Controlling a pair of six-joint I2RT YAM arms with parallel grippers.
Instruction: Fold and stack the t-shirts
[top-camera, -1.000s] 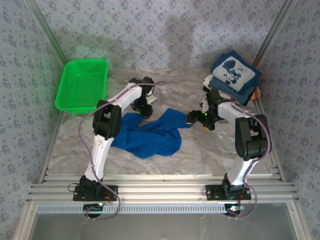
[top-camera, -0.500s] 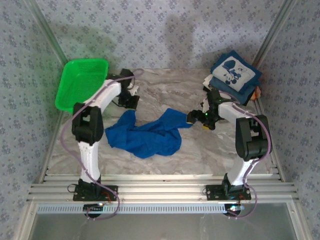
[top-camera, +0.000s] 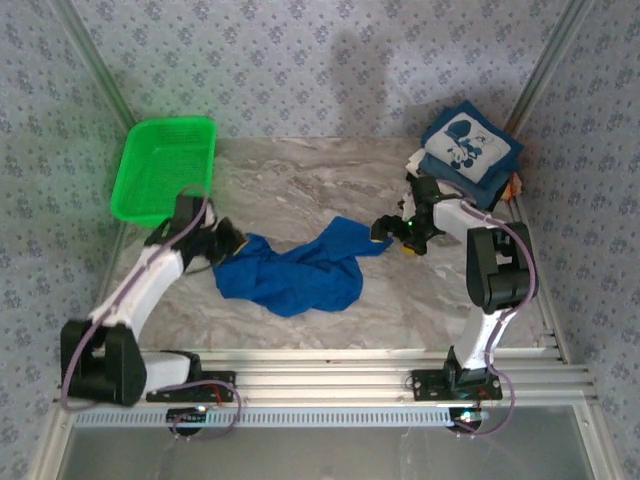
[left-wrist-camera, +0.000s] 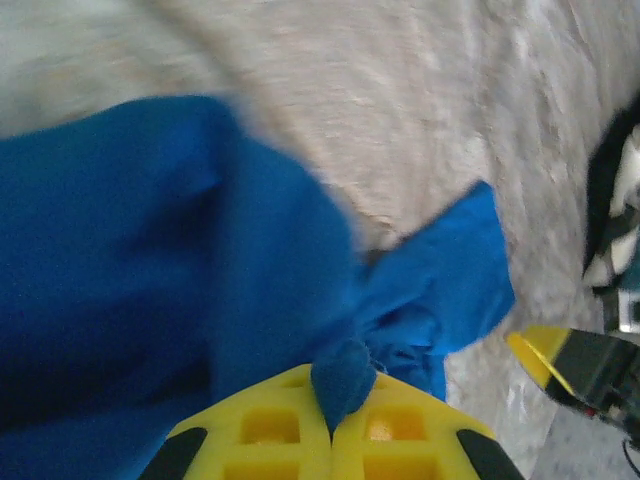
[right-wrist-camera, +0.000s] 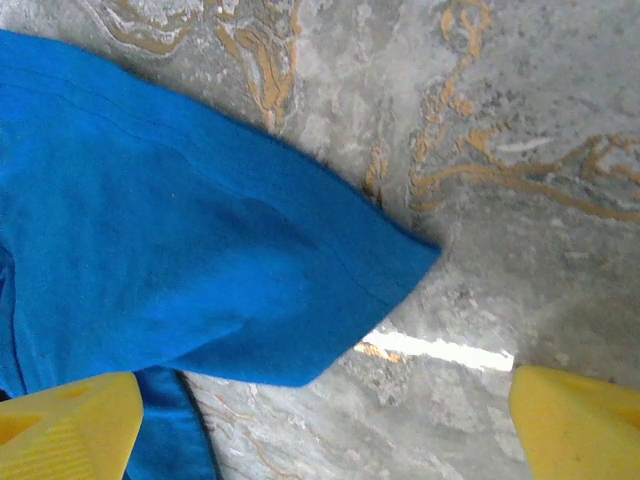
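- Top external view, far left: a green plastic mesh basket (top-camera: 163, 170) sits at the back-left corner of the grey marble-patterned counter (top-camera: 330, 180), well apart from the cloth.
- Just right of it, the left end effector (top-camera: 232, 243) is raised above the counter at the left edge of the crumpled royal-blue cloth t-shirt (top-camera: 300, 270).
- Left wrist view: the left end effector (left-wrist-camera: 331, 405) has its yellow fingers (left-wrist-camera: 400, 435) together, clamped on a small pinch of the royal-blue cloth t-shirt (left-wrist-camera: 150, 260).
- In the middle of the counter the shirt lies bunched and twisted, not spread flat.
- Right of it, the right end effector (top-camera: 385, 230) sits at the shirt's right tip.
- Right wrist view: the right end effector (right-wrist-camera: 325, 425) stands with its fingers wide apart, holding nothing. A sleeve of the shirt (right-wrist-camera: 180, 260) lies on the counter below and between them.
- Far right, at the back-right corner, sits a folded stack of t-shirts (top-camera: 470, 145), a navy one with a white print on top.
- Judged step: laying this shirt out flat, before any fold.
- The next move likely calls for the right end effector to drop and close on the sleeve hem. Both arms would then draw apart to stretch the cloth smooth.
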